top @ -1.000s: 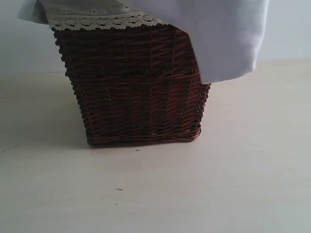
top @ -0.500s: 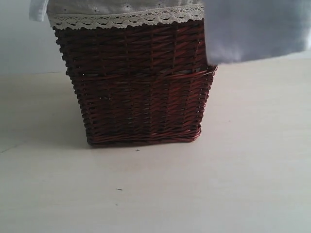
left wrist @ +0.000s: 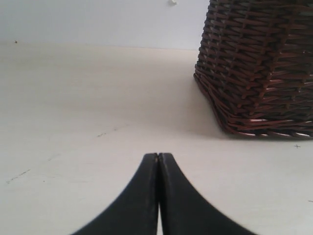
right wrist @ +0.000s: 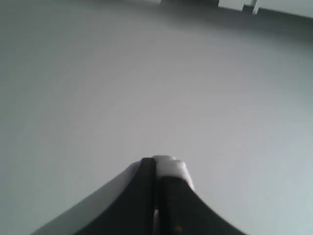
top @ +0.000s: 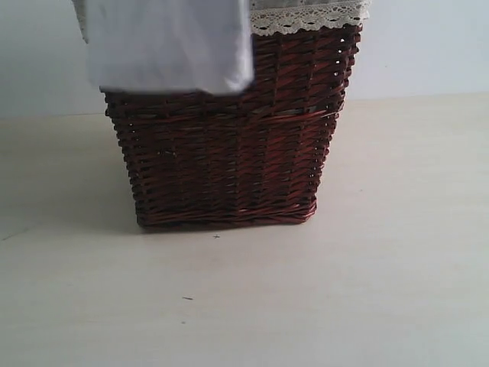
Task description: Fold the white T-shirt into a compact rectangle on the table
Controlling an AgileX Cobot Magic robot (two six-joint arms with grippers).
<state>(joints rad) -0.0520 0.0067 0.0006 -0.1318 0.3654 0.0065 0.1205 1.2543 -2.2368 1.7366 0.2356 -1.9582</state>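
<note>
Foreground: pale beige worktop (top: 367, 298) with a few dark specks. The left gripper (left wrist: 158, 155) sits low over it, jaws pressed together, black tips meeting. Middle ground: brown wicker basket (top: 229, 168) standing upright on the worktop, its lace-trimmed liner (top: 306, 17) turned over the rim. The white T-shirt (top: 168, 46) hangs in front of the basket's upper left part, with its lower edge well clear of the worktop and its top out of frame. The right gripper (right wrist: 155, 160) has its jaws closed on a sliver of white cloth, seemingly the shirt, though that view is blurred. Background: plain pale wall (top: 428, 53).
</note>
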